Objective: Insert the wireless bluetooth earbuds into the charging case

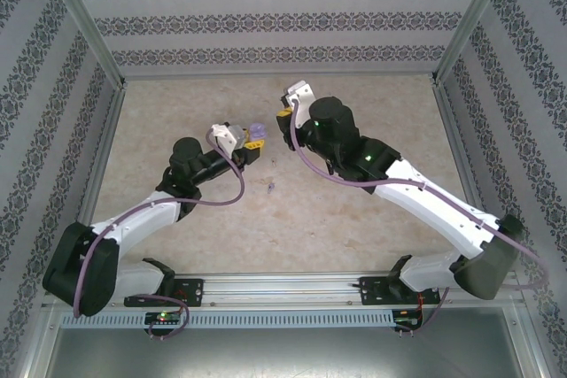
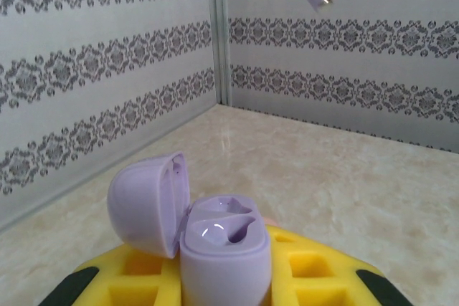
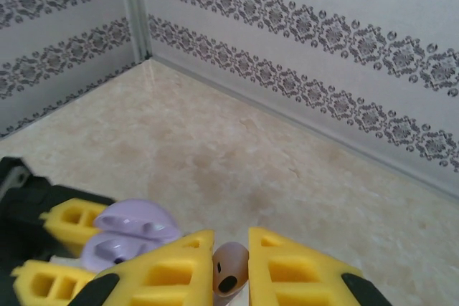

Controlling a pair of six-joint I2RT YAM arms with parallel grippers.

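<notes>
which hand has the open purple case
The left hand: its yellow fingers clamp the purple case, lid open. The right hand pinches a pale pink earbud instead.

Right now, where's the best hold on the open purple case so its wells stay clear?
Grip the purple case low on its body, across the rounded sides, from the base end, as the left fingers do. Its lid stands swung open to one side and the wells face up, so a low hold blocks neither.
</notes>
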